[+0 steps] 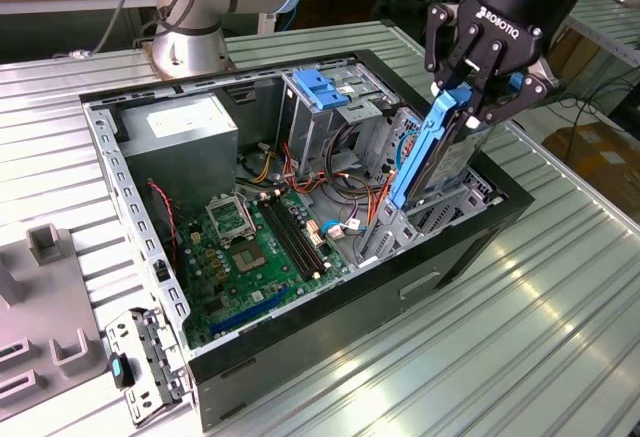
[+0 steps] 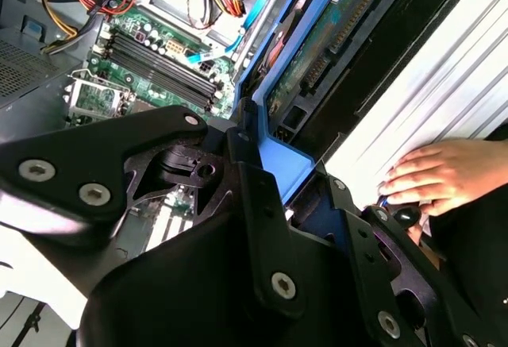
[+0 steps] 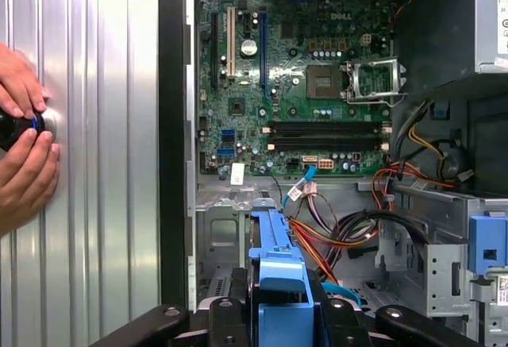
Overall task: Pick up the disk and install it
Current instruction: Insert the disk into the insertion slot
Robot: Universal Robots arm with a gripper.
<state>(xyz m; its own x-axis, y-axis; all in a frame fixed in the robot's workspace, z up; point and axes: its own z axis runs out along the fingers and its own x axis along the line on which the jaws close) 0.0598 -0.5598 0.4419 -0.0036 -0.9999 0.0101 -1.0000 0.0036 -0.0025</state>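
On the ribbed metal table (image 1: 520, 357) sits an open black computer case (image 1: 300, 352), its green motherboard (image 1: 250, 257) lying flat. Further right, the black gripper (image 1: 468, 107) clamps the disk (image 1: 452, 162) by its blue rails, tilted, lower end at the grey drive cage (image 1: 432, 219).

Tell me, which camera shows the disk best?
The exterior view: the disk appears nearly whole, tilted in the end effector over the computer case. The second wrist view shows its green circuit-board side close up; the first wrist view shows a blue rail end-on.
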